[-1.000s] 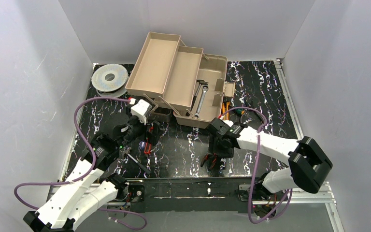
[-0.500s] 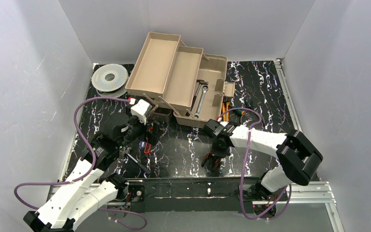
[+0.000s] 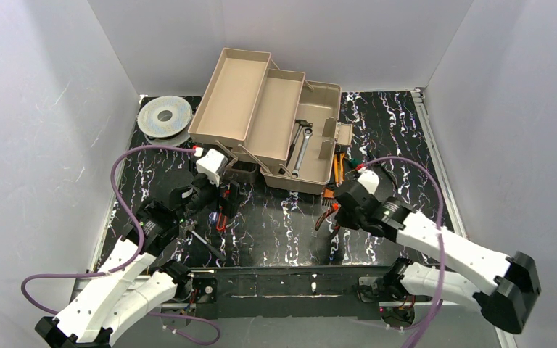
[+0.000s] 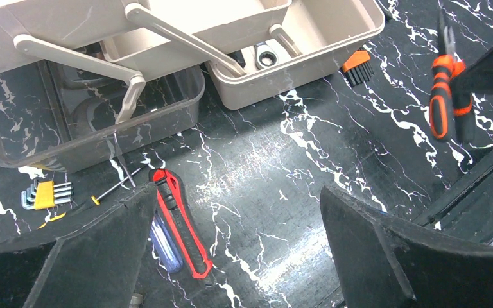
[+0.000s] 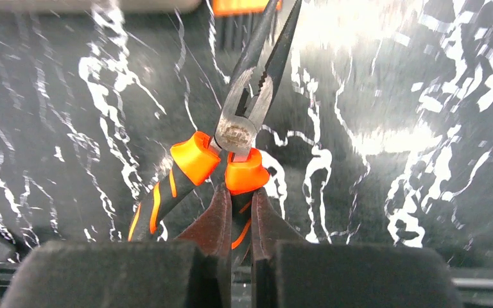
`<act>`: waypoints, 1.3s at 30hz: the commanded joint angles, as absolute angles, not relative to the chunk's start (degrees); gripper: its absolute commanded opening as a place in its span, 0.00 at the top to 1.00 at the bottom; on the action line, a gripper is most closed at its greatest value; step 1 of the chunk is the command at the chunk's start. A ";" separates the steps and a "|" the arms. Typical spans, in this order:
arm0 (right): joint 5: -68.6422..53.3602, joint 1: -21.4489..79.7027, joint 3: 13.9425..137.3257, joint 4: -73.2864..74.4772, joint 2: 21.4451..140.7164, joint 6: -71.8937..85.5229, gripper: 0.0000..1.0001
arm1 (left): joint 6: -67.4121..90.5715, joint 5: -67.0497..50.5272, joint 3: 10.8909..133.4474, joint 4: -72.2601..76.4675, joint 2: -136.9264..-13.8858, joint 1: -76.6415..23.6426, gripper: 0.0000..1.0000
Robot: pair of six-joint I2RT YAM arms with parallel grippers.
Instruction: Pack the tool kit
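Note:
The tan tool kit [image 3: 318, 98] stands open at the back, its cantilever trays [image 3: 250, 101] swung out left and a hammer and a wrench lying in the base. My right gripper [image 5: 234, 215] is shut on one handle of the orange pliers [image 5: 244, 138], which are lifted off the mat just in front of the box [image 3: 324, 217]. My left gripper [image 4: 237, 192] hangs open over bare mat. A red utility knife [image 4: 180, 221] and a blue-handled screwdriver [image 4: 165, 240] lie by its left finger. The translucent lid [image 4: 90, 122] sits ahead of it.
A grey spool [image 3: 164, 116] lies at the back left. Yellow-banded hex keys [image 4: 42, 194] and a thin screwdriver [image 4: 112, 188] lie in front of the lid. More orange-handled tools [image 3: 339, 165] rest beside the box's right end. White walls enclose the mat.
The right gripper closed on the pliers, lifted them and carried them right and toward the tool kit as the arm swung round. The left arm has stayed still.

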State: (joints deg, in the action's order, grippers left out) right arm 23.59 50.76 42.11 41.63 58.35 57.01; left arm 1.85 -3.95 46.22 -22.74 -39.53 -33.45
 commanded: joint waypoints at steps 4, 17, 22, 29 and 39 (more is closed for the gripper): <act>35.53 49.04 49.60 26.07 53.00 38.48 0.99 | 1.12 -3.69 47.48 -22.85 -39.29 -33.30 0.01; 5.61 35.65 93.26 29.73 87.25 26.53 0.99 | 0.94 -1.73 47.22 -23.03 -38.43 -33.31 0.00; 2.34 35.16 114.68 37.51 103.04 24.07 0.99 | 0.87 -1.20 47.28 -23.11 -38.31 -33.31 0.01; 0.43 34.90 127.48 39.20 113.24 25.42 0.99 | 0.86 -0.86 47.26 -23.29 -37.98 -33.31 0.01; -1.76 34.67 127.48 38.65 116.85 26.81 0.27 | 0.81 -0.84 47.38 -23.45 -38.12 -33.29 0.01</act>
State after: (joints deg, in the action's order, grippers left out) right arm -0.38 34.92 123.94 40.56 116.31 26.44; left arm 1.45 -1.43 46.22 -22.79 -38.46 -33.45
